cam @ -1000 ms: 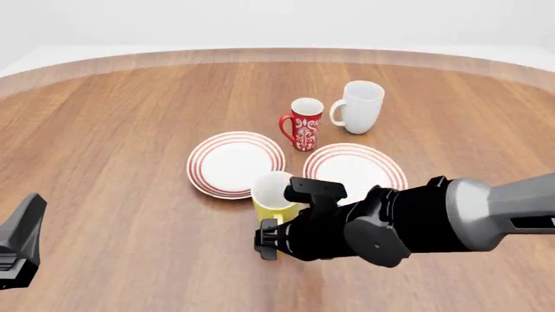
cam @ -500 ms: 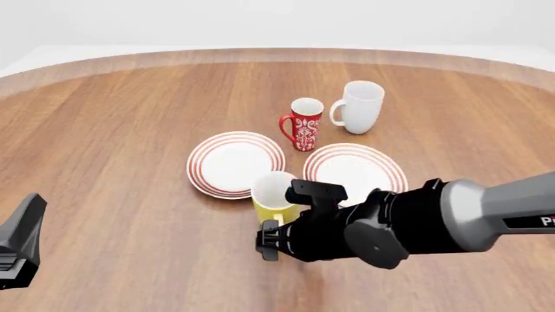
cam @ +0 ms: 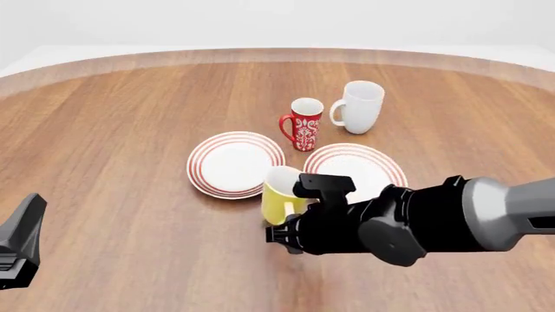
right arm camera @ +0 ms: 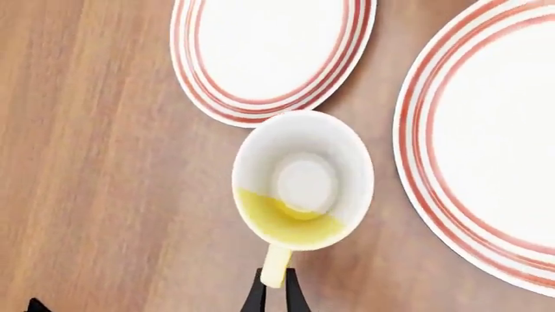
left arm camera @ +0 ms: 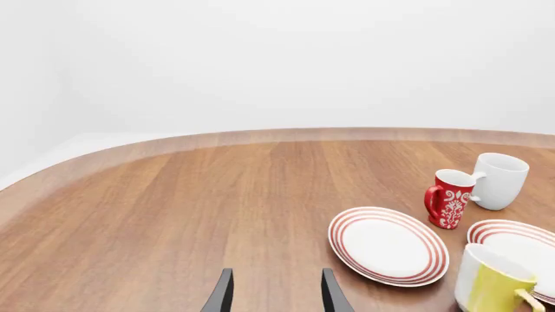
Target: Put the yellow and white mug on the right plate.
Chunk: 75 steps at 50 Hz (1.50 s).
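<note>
The right hand (right arm camera: 273,290) has its fingers clamped on the handle of the yellow and white mug (cam: 279,194), which tilts in front of the gap between the two plates, just left of the right plate (cam: 360,164). The left hand (left arm camera: 274,296), fingers apart, sits low at the desk's (cam: 104,130) near left.

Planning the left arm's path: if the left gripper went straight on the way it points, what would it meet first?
Probably nothing: the left gripper points across bare table toward its far edge. The left plate, the yellow mug and the other mugs lie off to one side, though depth is hard to judge.
</note>
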Available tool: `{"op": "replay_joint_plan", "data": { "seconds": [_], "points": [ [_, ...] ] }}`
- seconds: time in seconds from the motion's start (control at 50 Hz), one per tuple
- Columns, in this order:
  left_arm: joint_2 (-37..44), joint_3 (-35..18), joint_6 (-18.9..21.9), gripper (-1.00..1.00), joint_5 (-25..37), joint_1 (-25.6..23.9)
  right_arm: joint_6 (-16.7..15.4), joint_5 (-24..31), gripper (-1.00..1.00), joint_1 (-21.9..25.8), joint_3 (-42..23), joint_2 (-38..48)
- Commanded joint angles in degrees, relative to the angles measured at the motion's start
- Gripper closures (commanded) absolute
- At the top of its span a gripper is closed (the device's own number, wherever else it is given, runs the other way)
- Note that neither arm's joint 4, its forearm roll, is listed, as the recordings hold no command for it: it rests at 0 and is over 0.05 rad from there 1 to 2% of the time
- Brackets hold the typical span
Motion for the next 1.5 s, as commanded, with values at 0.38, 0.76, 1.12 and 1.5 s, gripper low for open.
{"op": "replay_joint_plan", "data": {
  "seconds": [0.38, 0.76, 1.12, 1.5],
  "points": [
    [0.0, 0.0, 0.0, -1.0, 0.0, 0.0, -6.7, 5.1, 1.0, -6.6, 0.9, -8.3],
    [0.0, 0.0, 0.0, -1.0, 0.0, 0.0, -12.5, 11.4, 1.0, -8.2, -4.0, -11.3],
    [0.0, 0.0, 0.0, -1.0, 0.0, 0.0, -18.9, 14.9, 1.0, -12.5, -4.0, -12.3],
    [0.0, 0.0, 0.0, -1.0, 0.0, 0.0, -25.7, 16.7, 1.0, -19.9, -2.9, -14.6]
  ]
}}
